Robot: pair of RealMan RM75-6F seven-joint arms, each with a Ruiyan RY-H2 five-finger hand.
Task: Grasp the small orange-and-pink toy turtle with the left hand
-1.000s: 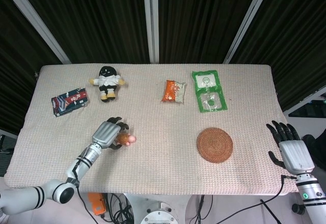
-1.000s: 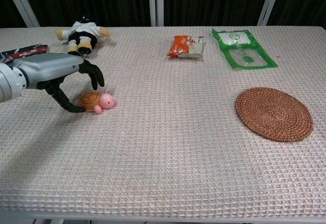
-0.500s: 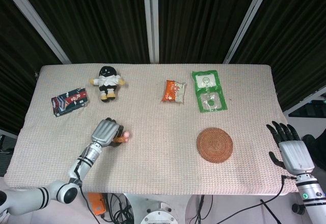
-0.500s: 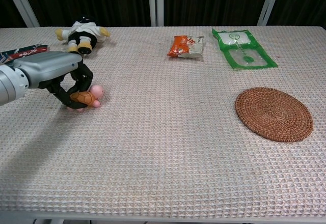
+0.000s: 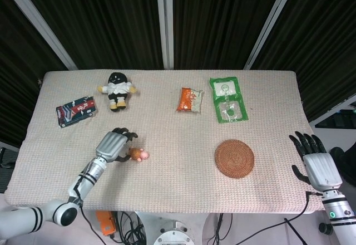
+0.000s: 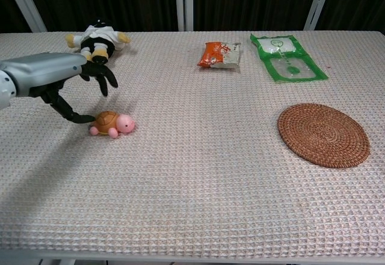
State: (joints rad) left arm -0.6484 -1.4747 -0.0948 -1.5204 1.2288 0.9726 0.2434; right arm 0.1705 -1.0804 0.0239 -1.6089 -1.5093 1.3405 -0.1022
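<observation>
Your left hand (image 6: 57, 78) has let the turtle (image 6: 112, 122) go; it lies on the cloth-covered table (image 6: 198, 174), near-left, just right of your spread fingers (image 6: 107, 77).

Largest to smallest around it: the round woven coaster (image 6: 323, 134) sits well to the right, the green packet (image 6: 287, 56) at far right, the plush doll (image 6: 96, 41) far-left behind your hand, the dark printed packet (image 5: 76, 110) left of that, its lettering too small to read, and the orange snack bag (image 6: 220, 55) far-centre. Nothing lies between hand and turtle. Half a second ago your fingers were wrapped round the toy; now they're apart and holding nothing, one dark fingertip touching or nearly touching the shell. Your right hand (image 5: 316, 164) rests open, empty, at the table's near-right edge.
</observation>
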